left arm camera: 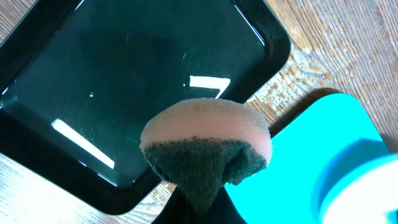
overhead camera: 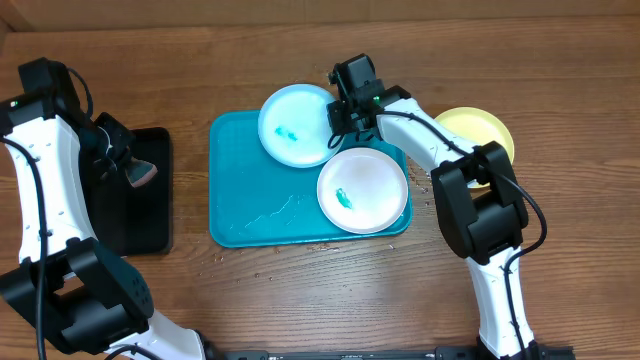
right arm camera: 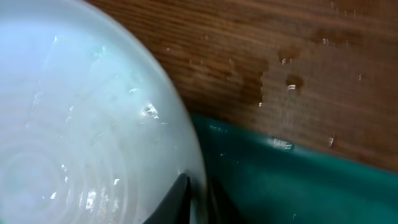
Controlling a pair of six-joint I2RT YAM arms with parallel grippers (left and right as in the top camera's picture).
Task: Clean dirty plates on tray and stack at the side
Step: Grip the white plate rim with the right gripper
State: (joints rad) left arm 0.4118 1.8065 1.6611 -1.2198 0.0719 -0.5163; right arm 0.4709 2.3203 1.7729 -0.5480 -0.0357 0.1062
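Note:
The turquoise tray (overhead camera: 250, 205) holds a light blue plate (overhead camera: 290, 125) at its back and a white plate (overhead camera: 365, 190) at its front right, each with a small green smear. A yellow-green plate (overhead camera: 480, 128) lies on the table right of the tray. My right gripper (overhead camera: 338, 118) is shut on the light blue plate's right rim; in the right wrist view its fingers (right arm camera: 196, 199) pinch the plate (right arm camera: 81, 124) above the tray's rim (right arm camera: 298, 186). My left gripper (overhead camera: 128, 165) is shut on a pink and dark green sponge (left arm camera: 205, 143) and holds it above the black tray.
A smaller black tray (overhead camera: 140, 215) lies left of the turquoise tray and fills the left wrist view (left arm camera: 124, 74), with the turquoise tray's corner (left arm camera: 311, 149) beside it. Water drops lie on the turquoise tray and on the wooden table (overhead camera: 560, 250) round it.

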